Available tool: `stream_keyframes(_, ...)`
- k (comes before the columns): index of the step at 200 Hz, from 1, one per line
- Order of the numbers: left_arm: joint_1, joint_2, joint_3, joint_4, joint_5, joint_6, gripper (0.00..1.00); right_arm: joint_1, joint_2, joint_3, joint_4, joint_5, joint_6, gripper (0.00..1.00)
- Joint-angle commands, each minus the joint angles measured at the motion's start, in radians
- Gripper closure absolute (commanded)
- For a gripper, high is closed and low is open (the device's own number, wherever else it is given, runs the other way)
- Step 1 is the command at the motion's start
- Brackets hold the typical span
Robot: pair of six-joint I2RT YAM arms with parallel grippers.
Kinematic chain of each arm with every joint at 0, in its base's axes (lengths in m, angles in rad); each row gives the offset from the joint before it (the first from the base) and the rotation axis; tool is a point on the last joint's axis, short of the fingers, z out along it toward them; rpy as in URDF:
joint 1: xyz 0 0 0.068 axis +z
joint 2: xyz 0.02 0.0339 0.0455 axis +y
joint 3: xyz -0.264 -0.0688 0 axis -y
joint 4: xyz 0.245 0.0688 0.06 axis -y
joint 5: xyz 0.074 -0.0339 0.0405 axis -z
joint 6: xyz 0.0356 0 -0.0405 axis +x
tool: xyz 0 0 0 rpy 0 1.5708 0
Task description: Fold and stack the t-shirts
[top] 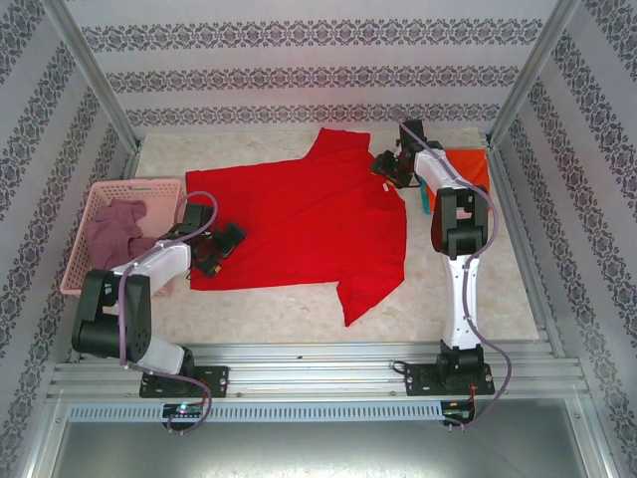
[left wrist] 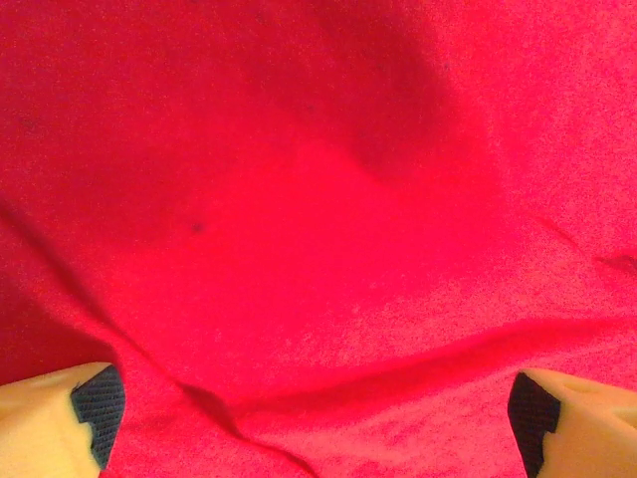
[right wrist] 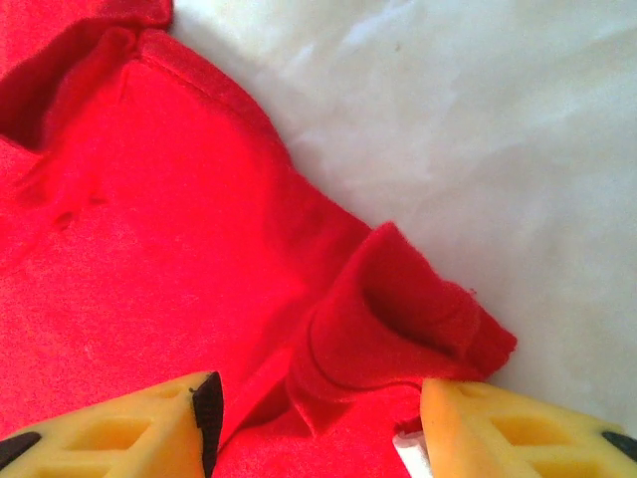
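Observation:
The bright red t-shirt point(top: 309, 224) lies spread flat across the middle of the table. My left gripper point(top: 224, 244) is low over its left edge, open wide, and red cloth point(left wrist: 299, 199) with soft creases runs between its fingertips point(left wrist: 95, 413). My right gripper point(top: 388, 167) is at the shirt's far right edge, open. A bunched, rolled fold of red cloth point(right wrist: 398, 319) sits between its jaws, near the right finger and apart from the left pad point(right wrist: 207, 413). An orange t-shirt point(top: 468, 164) lies by the right wall on a teal one point(top: 426, 199). A mauve t-shirt point(top: 114, 229) is in the basket.
The pink lattice basket point(top: 90, 199) stands at the left wall beside my left arm. The pale marbled table point(top: 279, 309) shows in front of the red shirt and beyond its edge point(right wrist: 478, 149). Metal frame posts and patterned walls close in both sides.

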Motion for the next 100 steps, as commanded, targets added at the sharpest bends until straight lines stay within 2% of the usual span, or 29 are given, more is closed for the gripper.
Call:
stream_keyframes(1, -0.011, -0.104, -0.001, -0.103, -0.073, 0.032, 0.0, 0.002, -0.104, -0.04, 0.063, -0.002, -0.018, 0.43)
stream_keyframes(20, -0.011, -0.194, -0.021, -0.181, -0.116, 0.013, 0.0, 0.012, -0.235, -0.179, 0.165, 0.007, -0.033, 0.41)
stream_keyframes(43, -0.01, -0.294, -0.046, -0.335, -0.231, -0.092, 0.0, 0.039, -0.401, -0.39, 0.292, 0.023, -0.058, 0.41)
stream_keyframes(64, 0.007, -0.349, -0.084, -0.378, -0.297, -0.148, 0.12, 0.088, -0.547, -0.583, 0.384, 0.042, -0.109, 0.41)
stream_keyframes(100, 0.098, -0.304, -0.133, -0.287, -0.246, -0.157, 0.29, 0.164, -0.701, -0.821, 0.459, 0.122, -0.196, 0.4)
